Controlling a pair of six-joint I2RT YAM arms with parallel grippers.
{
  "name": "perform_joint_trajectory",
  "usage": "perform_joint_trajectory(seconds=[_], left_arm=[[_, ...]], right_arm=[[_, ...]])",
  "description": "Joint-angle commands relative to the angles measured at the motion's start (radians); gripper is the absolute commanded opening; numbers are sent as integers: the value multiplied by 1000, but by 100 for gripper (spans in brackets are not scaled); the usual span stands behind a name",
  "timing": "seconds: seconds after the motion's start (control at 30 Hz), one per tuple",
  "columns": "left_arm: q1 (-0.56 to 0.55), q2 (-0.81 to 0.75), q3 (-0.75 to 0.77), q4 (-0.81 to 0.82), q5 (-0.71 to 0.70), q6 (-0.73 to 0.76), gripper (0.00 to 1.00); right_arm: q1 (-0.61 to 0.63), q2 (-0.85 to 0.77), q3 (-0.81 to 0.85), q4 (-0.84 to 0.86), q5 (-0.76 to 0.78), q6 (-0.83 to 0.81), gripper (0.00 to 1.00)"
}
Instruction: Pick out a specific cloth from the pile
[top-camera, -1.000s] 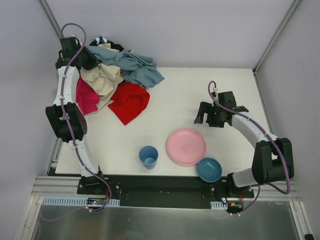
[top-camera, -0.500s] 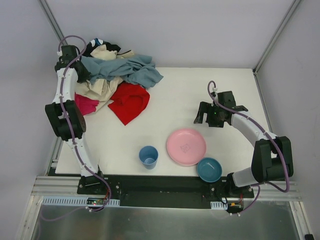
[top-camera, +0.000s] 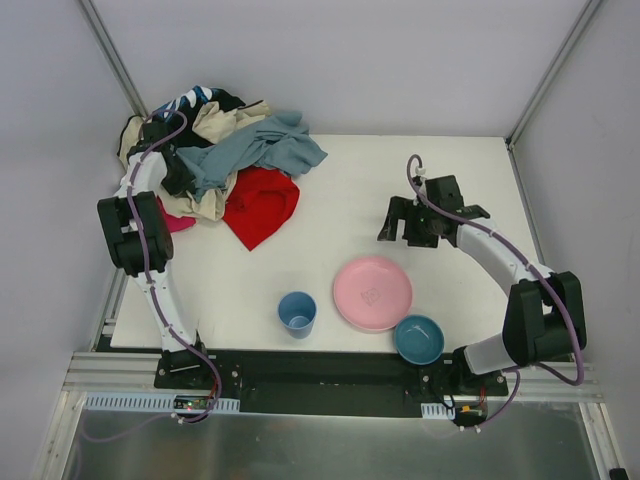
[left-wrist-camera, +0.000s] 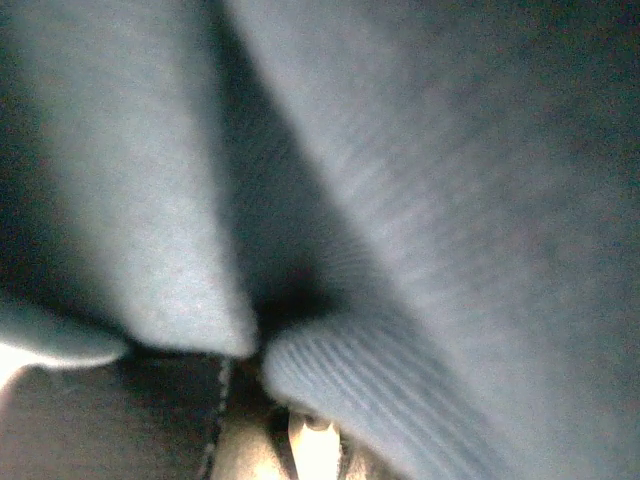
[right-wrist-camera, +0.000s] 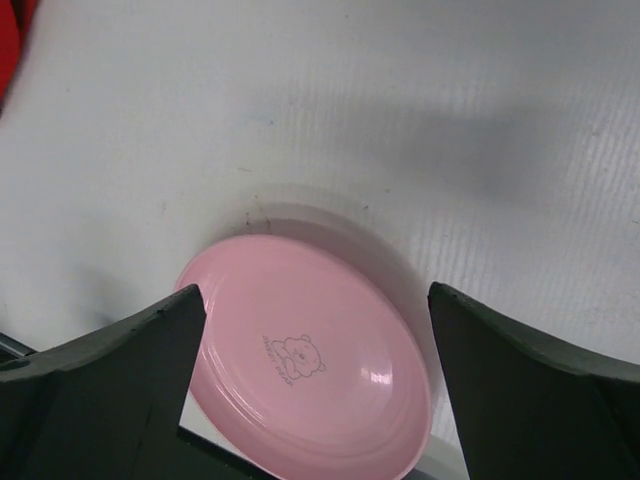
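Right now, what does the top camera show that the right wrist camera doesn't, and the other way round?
Only the top view: the pile, the blue cup, the blue bowl and the left arm. Only the right wrist view: the bear print on the pink plate, clear enough to make out. Both: that plate, the white table, the right gripper with fingers wide apart, and the red cloth, just a sliver at the wrist view's top left corner.
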Motion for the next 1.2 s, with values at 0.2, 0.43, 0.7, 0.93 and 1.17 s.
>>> perform_joint_trajectory(seconds=[0.2,0.43,0.7,0.93,1.17], left_arm=[[16,-96,-8,-98,105,65,64],[18,-206,-48,-84,234,74,98],[21,-219,-108,-35,355,44,99],[21,-231,-118,-24,358,41,99],[24,-231,-115,-24,363,45,99]], right_arm=[[107,59,145,0,14,58,96],[166,129,229,39,-13,107,96],[210,212,303,45,-41,173,96],[227,306,381,51,-61,247,96],[236,435,512,50,-64,339,96]])
